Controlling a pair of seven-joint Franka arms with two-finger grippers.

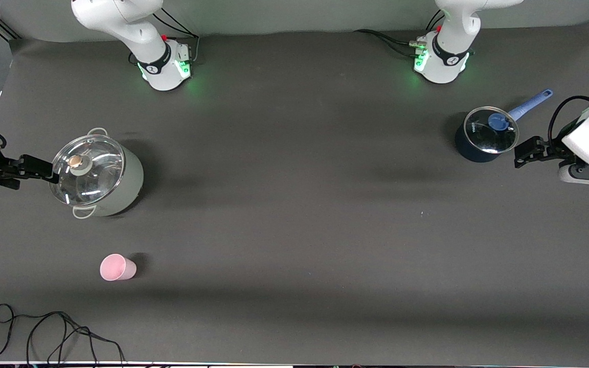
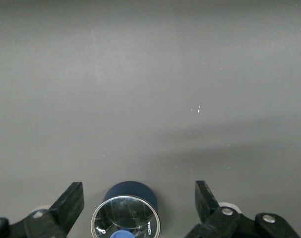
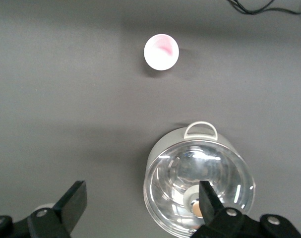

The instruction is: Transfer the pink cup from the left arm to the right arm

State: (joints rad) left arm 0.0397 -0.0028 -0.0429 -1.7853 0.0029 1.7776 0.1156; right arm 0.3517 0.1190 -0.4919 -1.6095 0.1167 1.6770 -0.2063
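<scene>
The right gripper [image 1: 54, 176] hangs spread-jawed beside the grey pot [image 1: 101, 174]; the left gripper [image 1: 517, 156], also spread, waits by the blue-handled saucepan [image 1: 483, 135]. The pink cup [image 1: 117, 268], small, plain and tapered, stands upright, nearer the front camera than the grey pot.

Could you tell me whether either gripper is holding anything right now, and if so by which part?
Nothing is held. The left gripper is open beside the blue-handled saucepan, the right gripper open beside the steel pot; the pink cup stands untouched.
</scene>
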